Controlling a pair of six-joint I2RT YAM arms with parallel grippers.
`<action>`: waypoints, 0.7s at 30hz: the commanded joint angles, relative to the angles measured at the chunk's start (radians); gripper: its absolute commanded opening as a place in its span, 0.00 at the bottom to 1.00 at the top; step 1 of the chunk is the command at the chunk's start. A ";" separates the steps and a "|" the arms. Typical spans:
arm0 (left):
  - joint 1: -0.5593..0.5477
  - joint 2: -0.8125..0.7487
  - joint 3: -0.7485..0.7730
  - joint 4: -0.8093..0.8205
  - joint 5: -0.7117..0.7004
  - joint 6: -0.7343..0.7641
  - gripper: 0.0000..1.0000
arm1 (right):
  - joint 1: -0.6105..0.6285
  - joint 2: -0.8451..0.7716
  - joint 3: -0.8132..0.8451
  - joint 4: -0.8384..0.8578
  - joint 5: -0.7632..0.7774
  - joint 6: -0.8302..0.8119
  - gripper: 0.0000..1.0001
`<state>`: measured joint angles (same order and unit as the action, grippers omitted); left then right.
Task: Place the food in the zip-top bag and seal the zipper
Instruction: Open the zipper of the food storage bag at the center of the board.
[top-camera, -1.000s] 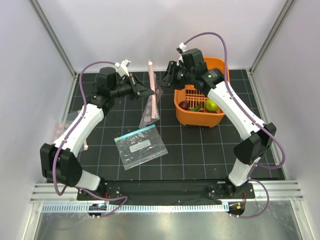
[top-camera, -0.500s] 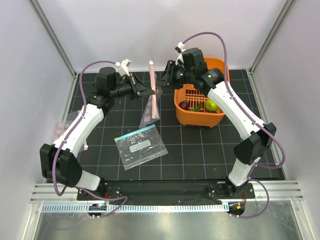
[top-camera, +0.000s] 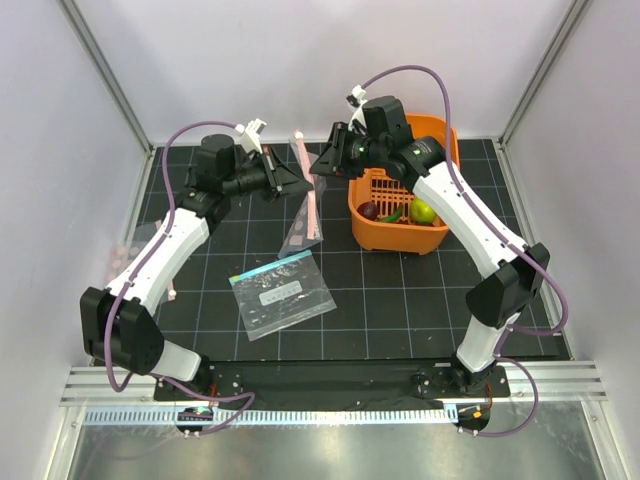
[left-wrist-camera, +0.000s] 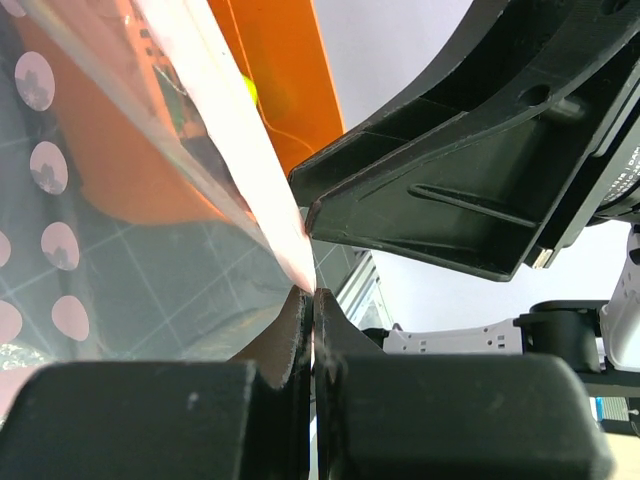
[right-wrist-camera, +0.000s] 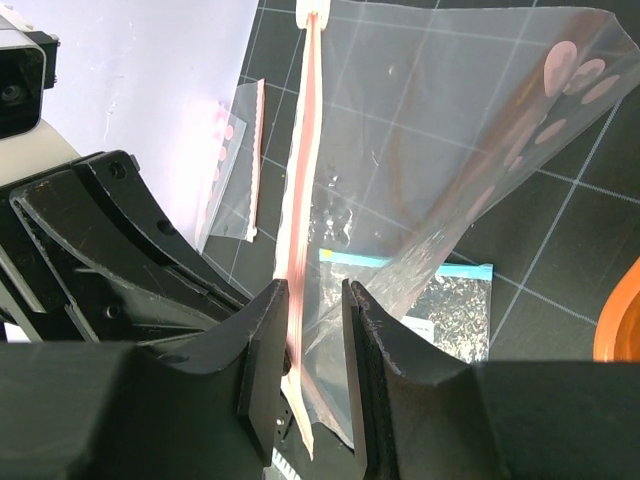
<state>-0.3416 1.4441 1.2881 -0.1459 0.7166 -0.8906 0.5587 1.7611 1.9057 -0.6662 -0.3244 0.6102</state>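
Note:
The zip-top bag (top-camera: 302, 216) hangs above the mat, and its pink zipper (top-camera: 312, 203) runs up its edge. My left gripper (top-camera: 297, 184) is shut on that zipper (left-wrist-camera: 232, 132), with the strip pinched at the fingertips (left-wrist-camera: 313, 293). My right gripper (top-camera: 319, 165) faces it from the right. In the right wrist view its jaws (right-wrist-camera: 313, 295) are open, with the zipper (right-wrist-camera: 306, 160) running between them close to the left finger. The food lies in the orange basket (top-camera: 432, 232): a maroon piece (top-camera: 369, 211), a green chili (top-camera: 393, 215) and a green round fruit (top-camera: 422, 212).
A clear bag with a teal strip and white label (top-camera: 281, 292) lies flat on the mat in front of the hanging bag. Another small bag with pink dots (right-wrist-camera: 234, 170) lies by the left wall. The white walls stand close on three sides.
My right gripper has moved left up to the bag's mouth, and its jaws have narrowed around the zipper. The left gripper keeps its hold on the zipper.

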 joint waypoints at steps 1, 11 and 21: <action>-0.011 -0.008 0.019 0.062 0.037 -0.002 0.00 | 0.003 0.001 0.010 0.039 -0.050 0.016 0.34; -0.010 -0.025 -0.001 0.065 0.000 0.007 0.00 | 0.003 -0.017 -0.002 0.024 -0.019 0.003 0.29; -0.011 -0.024 -0.003 0.065 0.001 0.010 0.00 | 0.003 -0.041 -0.011 0.043 -0.021 0.005 0.38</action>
<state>-0.3515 1.4441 1.2858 -0.1459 0.7078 -0.8860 0.5587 1.7615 1.8866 -0.6586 -0.3405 0.6209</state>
